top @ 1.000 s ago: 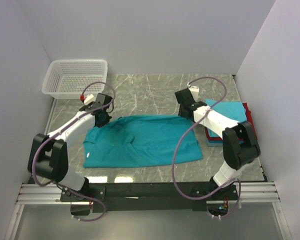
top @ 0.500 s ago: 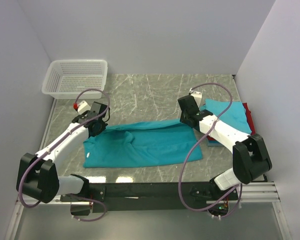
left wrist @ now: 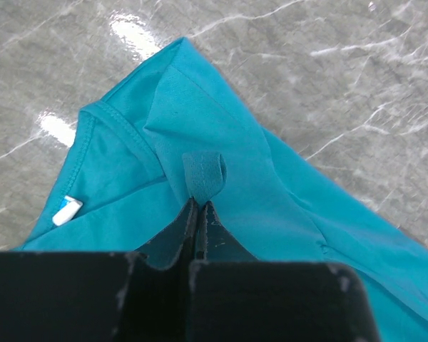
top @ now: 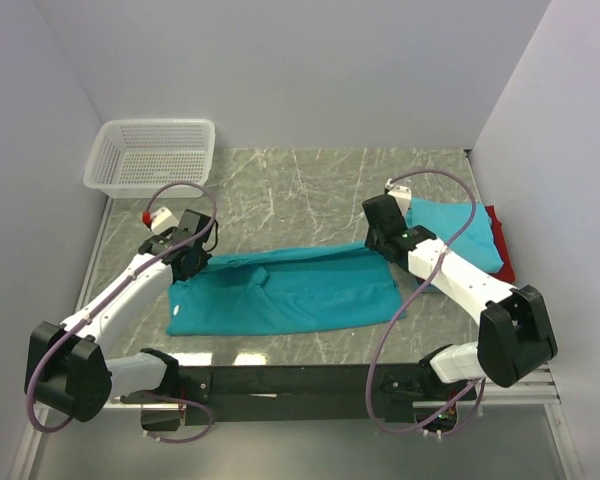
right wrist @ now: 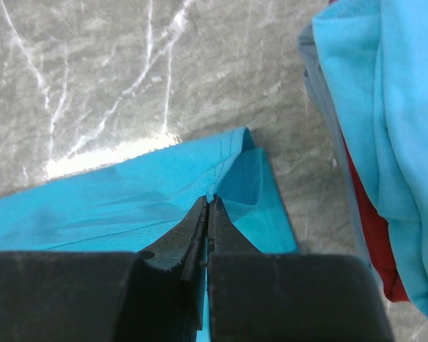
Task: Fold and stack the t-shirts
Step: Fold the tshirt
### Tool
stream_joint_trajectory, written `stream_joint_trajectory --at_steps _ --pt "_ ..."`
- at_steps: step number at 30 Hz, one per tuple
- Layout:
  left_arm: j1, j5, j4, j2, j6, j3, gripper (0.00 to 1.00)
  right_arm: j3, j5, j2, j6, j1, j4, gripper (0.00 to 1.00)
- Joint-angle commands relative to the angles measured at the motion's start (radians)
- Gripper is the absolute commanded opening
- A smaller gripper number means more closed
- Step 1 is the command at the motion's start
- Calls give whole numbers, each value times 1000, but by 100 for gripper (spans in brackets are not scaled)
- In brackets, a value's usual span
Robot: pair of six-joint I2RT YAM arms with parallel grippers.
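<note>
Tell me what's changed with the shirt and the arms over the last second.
The left gripper and right gripper, each shut on the far edge of the teal shirt, pulled that edge toward the robot's base, so the shirt now looks narrower front to back. The folded stack and the basket stayed put.

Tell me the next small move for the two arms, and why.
Probably draw both toward the near hem: the left pincer and right pincer each pinch the far edge of the teal shirt, folded only partway over.
</note>
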Motion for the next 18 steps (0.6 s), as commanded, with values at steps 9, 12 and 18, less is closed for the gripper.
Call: stream_joint_trajectory --at_steps 9,12,18 --pt "-42 -7 -89 -121 -26 -42 1 -91 -12 -124 27 8 2 0" --pt "-41 -21 -111 -156 -58 -74 1 -140 -51 -146 45 11 31 0" --pt "-44 30 -81 -214 -116 -177 1 -243 -89 -184 81 21 68 6"
